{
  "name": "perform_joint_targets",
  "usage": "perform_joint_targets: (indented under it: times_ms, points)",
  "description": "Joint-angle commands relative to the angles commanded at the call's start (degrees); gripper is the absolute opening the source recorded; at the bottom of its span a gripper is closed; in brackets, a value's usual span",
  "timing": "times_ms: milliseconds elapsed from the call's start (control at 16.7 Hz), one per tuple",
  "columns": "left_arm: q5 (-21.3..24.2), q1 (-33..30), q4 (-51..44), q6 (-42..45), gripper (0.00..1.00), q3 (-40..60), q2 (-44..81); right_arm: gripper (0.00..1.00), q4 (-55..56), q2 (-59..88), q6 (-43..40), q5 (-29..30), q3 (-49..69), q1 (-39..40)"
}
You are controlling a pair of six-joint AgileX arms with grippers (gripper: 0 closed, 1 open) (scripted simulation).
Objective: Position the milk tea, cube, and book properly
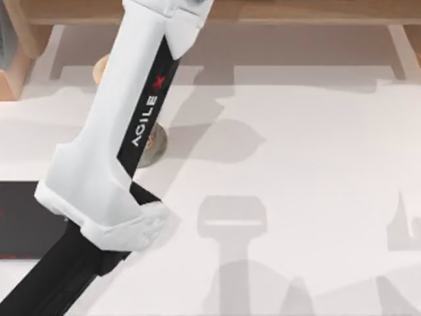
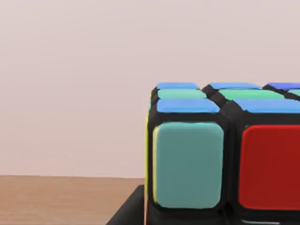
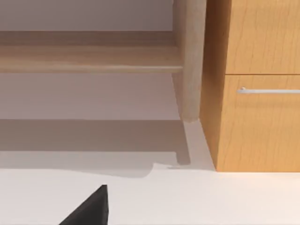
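Left arm [image 1: 125, 131] is reaching diagonally across the counter's [image 1: 296, 171] left half toward the back shelf. The milk tea [image 1: 150, 146] is beneath it, partly hidden by the arm. The cube [image 2: 220, 150] is sitting square before the left wrist. End effector states: cannot tell.

White casing with a black stripe, white lettering and a red mark is borne by the left arm [image 1: 125, 125]. On the cube [image 2: 220, 150], teal, red, blue, green and yellow stickers are set in a black frame. Beside the arm, a black flat book [image 1: 23, 217] and an orange-tan milk tea [image 1: 100, 68] are seen on the white table [image 1: 296, 164]. A light wood cabinet [image 3: 258, 93] is fitted with a silver handle [image 3: 267, 90].
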Motion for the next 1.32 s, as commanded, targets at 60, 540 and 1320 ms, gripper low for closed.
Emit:
perform_joint_targets:
  times_ms: [60, 540, 1320]
  points:
    - [0.57, 0.97, 0.61, -0.38, 0.0, -2.07, -0.7, 1.0, 0.0, 0.0, 0.0, 0.0, 0.0, 0.0]
    - [2.35, 4.22, 1.16, -2.41, 0.0, -9.02, -2.01, 1.0, 0.0, 0.0, 0.0, 0.0, 0.0, 0.0]
    - [2.35, 4.22, 1.16, -2.41, 0.9, -9.02, -2.01, 1.0, 0.0, 0.0, 0.0, 0.0, 0.0, 0.0]
